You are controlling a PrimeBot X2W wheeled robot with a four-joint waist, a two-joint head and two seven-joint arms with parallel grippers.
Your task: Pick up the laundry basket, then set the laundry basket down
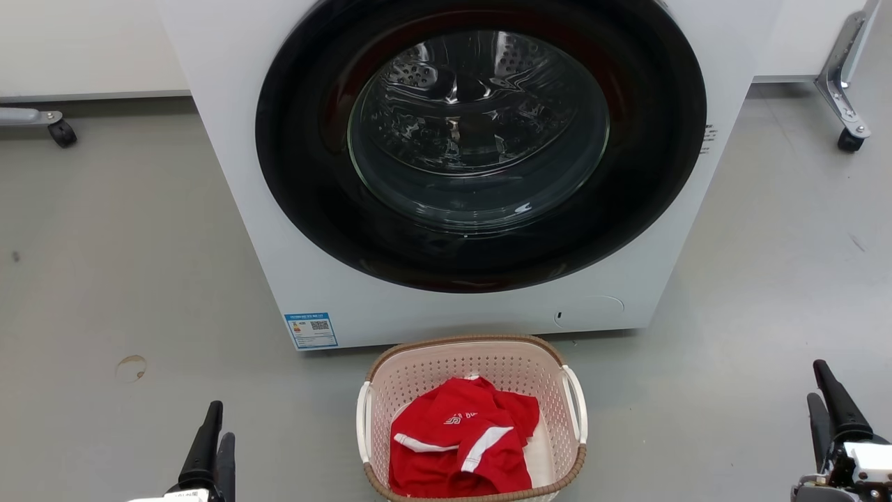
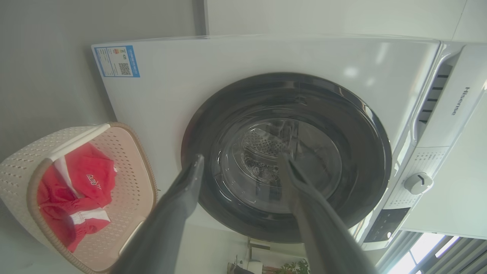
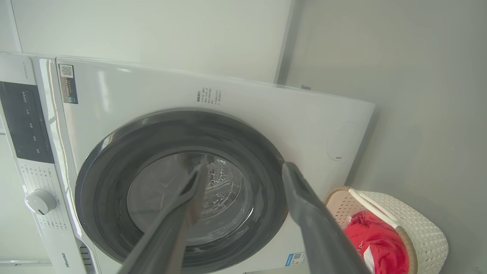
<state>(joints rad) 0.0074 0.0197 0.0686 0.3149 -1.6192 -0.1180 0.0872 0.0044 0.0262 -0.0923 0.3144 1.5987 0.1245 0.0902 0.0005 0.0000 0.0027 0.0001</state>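
Laundry basket (image 1: 474, 364): sitting on floor (image 1: 104, 279), 6 o'clock of washing machine (image 1: 279, 209), holding red garment (image 1: 453, 446). Probably handling light and stiff; gripping white side handles (image 1: 580, 404) at 3 and 9 o'clock. Left end effector (image 1: 221, 420) and right end effector (image 1: 815, 381) both gaping open, empty.

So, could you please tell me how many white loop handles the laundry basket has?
2. The left handle sits on the laundry basket's left rim, the right handle on its right rim, both in the head view. No further handle seems hidden.

The washing machine (image 1: 279, 244) stands just behind the basket (image 1: 474, 343), closing off its far side. Bare floor (image 1: 139, 279) lies open beside its left handle (image 1: 362, 422) and right handle (image 1: 578, 404).
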